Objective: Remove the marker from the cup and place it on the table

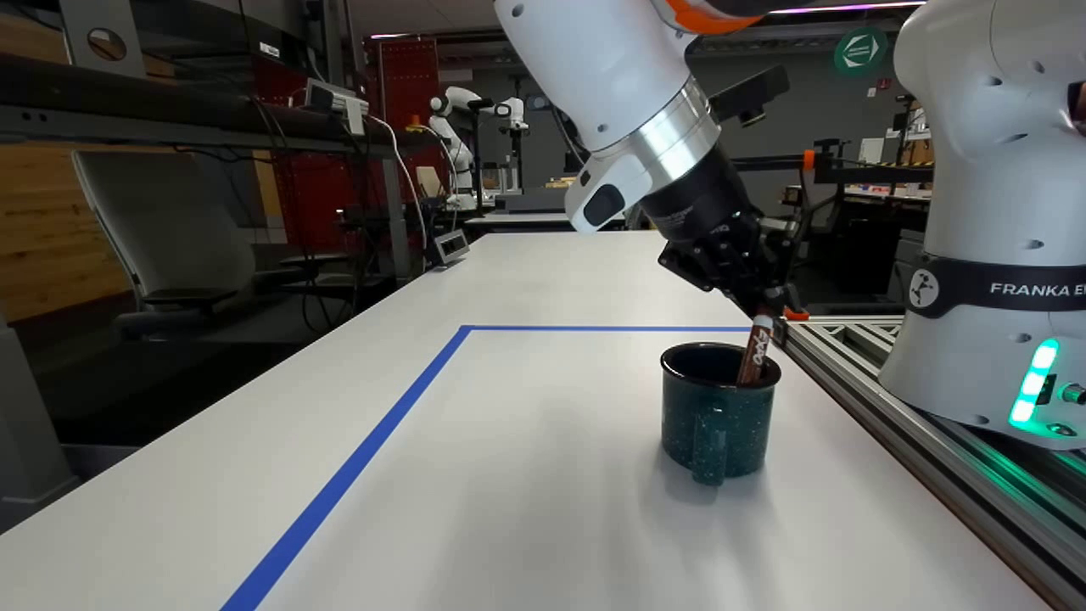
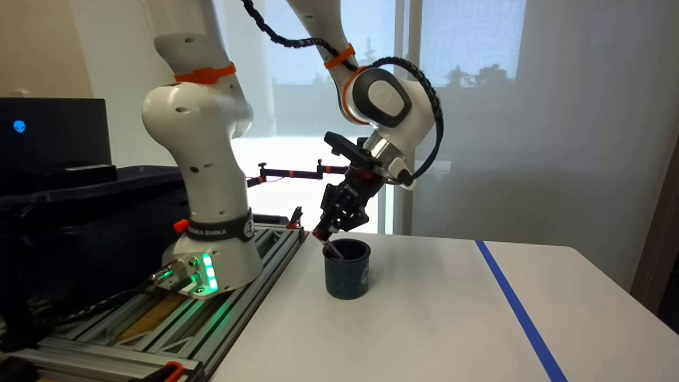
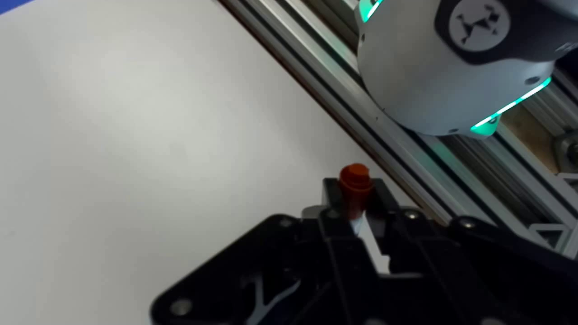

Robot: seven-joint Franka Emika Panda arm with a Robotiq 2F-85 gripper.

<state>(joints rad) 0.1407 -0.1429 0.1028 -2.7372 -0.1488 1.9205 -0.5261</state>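
Beneath the cup the white table is spread, and past one side of the cup the robot base is mounted on a metal frame. The cup is stood upright, so that the marker can be contained by it: the slanted lower part is inside, how deep is hidden, and the upper part is above the rim. Over the cup, the marker's reddish end is pinched by the pincer; this end is presumably taken because only it is not enclosed by the cup. The pincer is tilted toward the robot base, perhaps so that the rim is not touched. One cup with one handle, one marker and one pincer with two fingers are counted; of blue tape, two stretches are shown in an exterior view, joined at a corner beyond the cup.
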